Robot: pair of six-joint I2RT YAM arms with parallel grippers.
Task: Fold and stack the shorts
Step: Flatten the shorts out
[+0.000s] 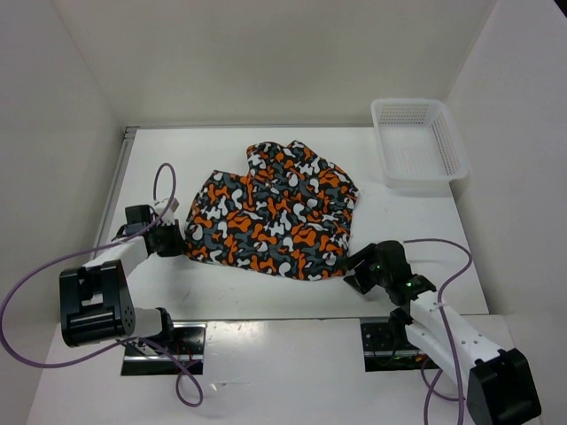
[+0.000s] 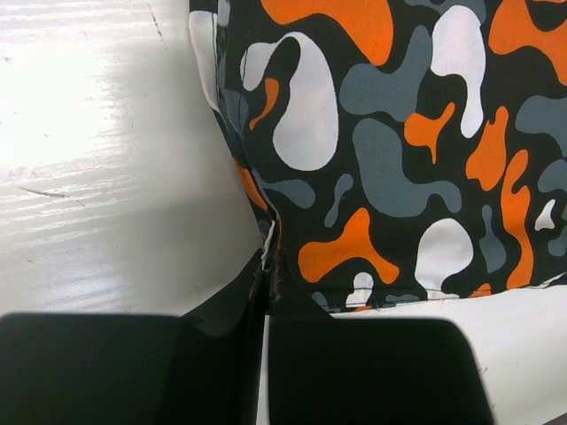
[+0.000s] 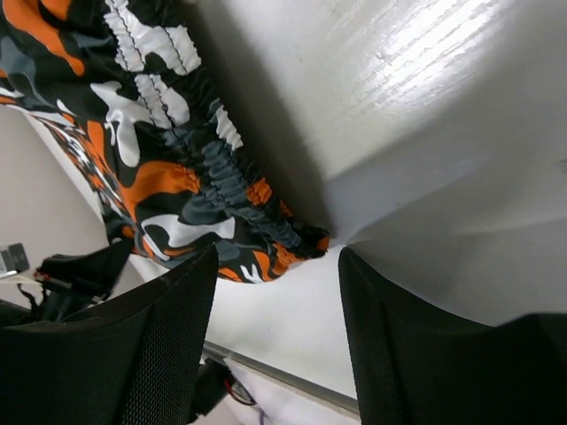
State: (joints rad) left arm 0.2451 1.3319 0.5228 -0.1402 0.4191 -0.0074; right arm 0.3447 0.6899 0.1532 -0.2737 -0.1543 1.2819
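Note:
The camouflage shorts (image 1: 275, 212) lie spread on the white table, orange, black, grey and white. My left gripper (image 1: 174, 241) is at their near left corner, shut on the fabric edge (image 2: 270, 239); in the left wrist view the print (image 2: 390, 150) fills the upper right. My right gripper (image 1: 357, 268) is open at the shorts' near right corner. In the right wrist view the gathered waistband corner (image 3: 292, 235) lies between the fingertips (image 3: 168, 336), not yet gripped.
A white plastic mesh basket (image 1: 416, 144) stands at the back right of the table. White walls close in left, back and right. Purple cables loop beside both arm bases.

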